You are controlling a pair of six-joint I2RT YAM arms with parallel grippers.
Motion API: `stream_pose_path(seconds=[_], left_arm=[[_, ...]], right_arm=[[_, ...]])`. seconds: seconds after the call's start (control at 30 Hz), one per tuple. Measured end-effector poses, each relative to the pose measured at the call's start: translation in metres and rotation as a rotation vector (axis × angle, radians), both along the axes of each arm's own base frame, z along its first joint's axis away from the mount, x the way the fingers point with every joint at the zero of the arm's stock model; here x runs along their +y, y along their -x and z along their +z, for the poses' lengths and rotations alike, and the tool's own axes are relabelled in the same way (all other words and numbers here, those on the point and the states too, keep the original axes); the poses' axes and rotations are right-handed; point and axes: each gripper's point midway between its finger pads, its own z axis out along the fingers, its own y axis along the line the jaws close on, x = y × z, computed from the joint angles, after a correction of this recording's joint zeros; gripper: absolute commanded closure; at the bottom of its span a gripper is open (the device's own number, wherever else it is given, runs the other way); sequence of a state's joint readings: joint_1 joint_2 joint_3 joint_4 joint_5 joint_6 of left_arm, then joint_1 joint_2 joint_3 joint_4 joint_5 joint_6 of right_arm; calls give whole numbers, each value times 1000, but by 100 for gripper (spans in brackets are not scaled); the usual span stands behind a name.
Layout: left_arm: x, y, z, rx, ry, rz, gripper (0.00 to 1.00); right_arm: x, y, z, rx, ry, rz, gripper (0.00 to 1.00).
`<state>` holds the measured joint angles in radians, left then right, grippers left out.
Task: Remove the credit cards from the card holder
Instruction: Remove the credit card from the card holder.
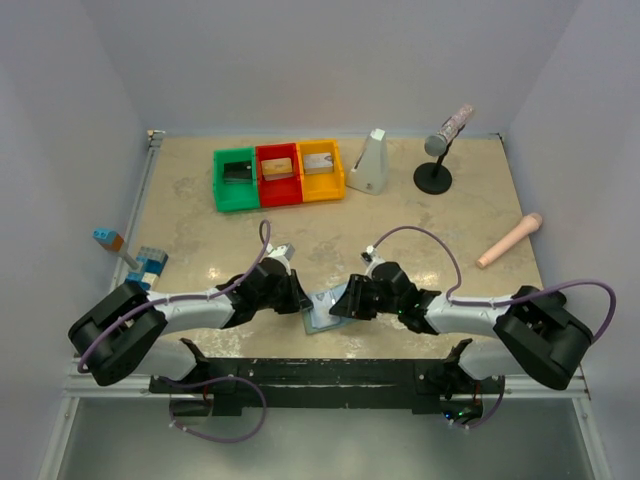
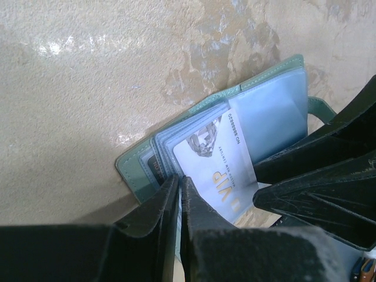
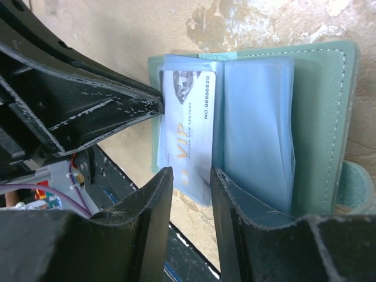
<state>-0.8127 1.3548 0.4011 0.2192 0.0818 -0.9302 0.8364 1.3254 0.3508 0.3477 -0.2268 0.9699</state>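
The grey-green card holder [image 1: 322, 306] lies open at the table's near edge between both arms, its pale blue pockets [image 3: 258, 123] facing up. A silver-grey credit card [image 3: 189, 117] marked VIP sticks halfway out of a pocket. A dark card [image 2: 156, 168] shows in the leftmost pocket. My left gripper [image 2: 179, 180] is pinched on the holder's left edge [image 2: 138, 170], with only a thin slit between its fingers. My right gripper [image 3: 192, 171] is open, and the silver card's free end lies in the gap between its fingertips. One of its fingers [image 3: 235, 194] rests on the blue pocket.
Green [image 1: 236, 180], red [image 1: 277, 175] and yellow [image 1: 320, 170] bins stand at the back, with a white wedge [image 1: 370, 162] and a microphone on a stand [image 1: 440, 150] to their right. A pink cylinder [image 1: 510, 240] lies right, blue toy bricks [image 1: 148, 265] left. The black rail [image 1: 320, 372] runs just in front of the holder.
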Motion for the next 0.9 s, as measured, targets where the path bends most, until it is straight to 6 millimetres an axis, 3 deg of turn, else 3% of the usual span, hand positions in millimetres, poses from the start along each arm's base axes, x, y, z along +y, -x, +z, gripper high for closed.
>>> stream_pose_path(seconds=[0.57, 0.9], left_arm=[[0, -2, -1, -4, 0, 7, 100], [-1, -3, -1, -9, 5, 8, 100]], right_arm=[[0, -2, 2, -14, -24, -10, 83], [-2, -3, 7, -30, -37, -20, 91]])
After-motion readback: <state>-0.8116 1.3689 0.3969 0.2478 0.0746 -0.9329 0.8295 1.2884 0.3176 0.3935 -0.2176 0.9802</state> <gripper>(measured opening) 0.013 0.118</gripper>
